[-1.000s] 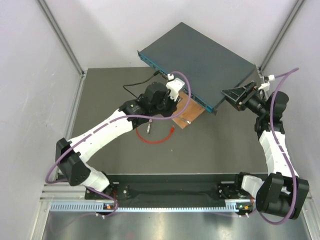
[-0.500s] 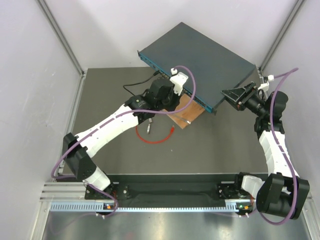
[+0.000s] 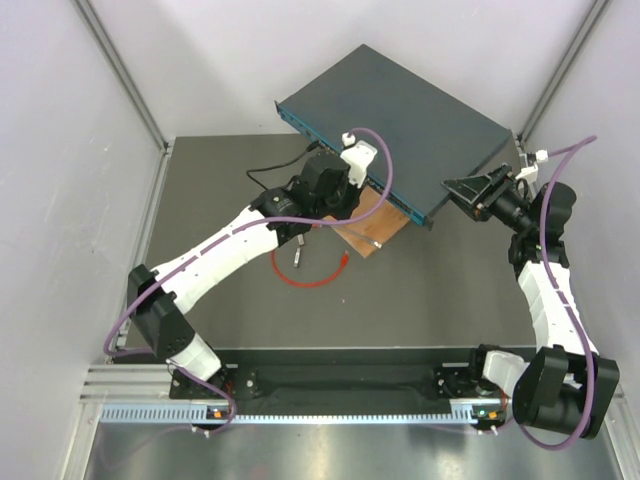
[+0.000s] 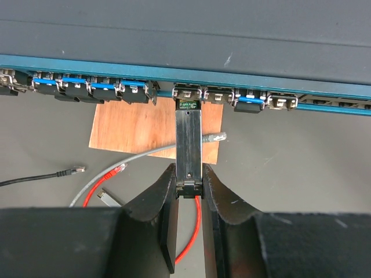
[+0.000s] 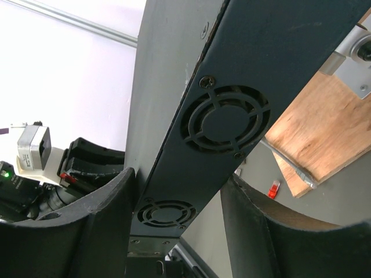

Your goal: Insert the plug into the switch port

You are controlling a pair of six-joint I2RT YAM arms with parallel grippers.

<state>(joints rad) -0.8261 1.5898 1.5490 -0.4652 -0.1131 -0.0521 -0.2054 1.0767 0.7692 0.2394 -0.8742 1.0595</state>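
A cable connector, with its red boot, lies loose on the dark surface (image 4: pixel 301 174), well apart from every socket and held by nothing. Its red cable (image 3: pixel 305 286) curls away in an arc, and neither has shifted over the last second. Near it sit a small metal stick-shaped piece (image 4: pixel 107 198) and the black cable's connector (image 4: pixel 75 170). The grey cable's connector (image 4: pixel 217 137) rests at the edge of the wooden block (image 4: pixel 139 127) under the switch (image 3: pixel 400 120). What has changed is the left arm: it has pushed forward toward the switch's front face and then nearly settled. The left end effector (image 4: pixel 188 169) is pinching the plug, a long slim metal module. The plug's far tip now meets the mouth of one switch port (image 4: pixel 187 92); how deep it sits cannot be told. Several sockets to the left show blue tabs, and the one immediately to the right looks empty. The right end effector (image 5: pixel 179 176) is clamped across the switch's fan-grilled end, steadying the box, and has not moved. By my reading, the effort at this instant goes to the plug, so inserting it is under way. The left end effector already holds the plug in line with a socket and only has to push it in.
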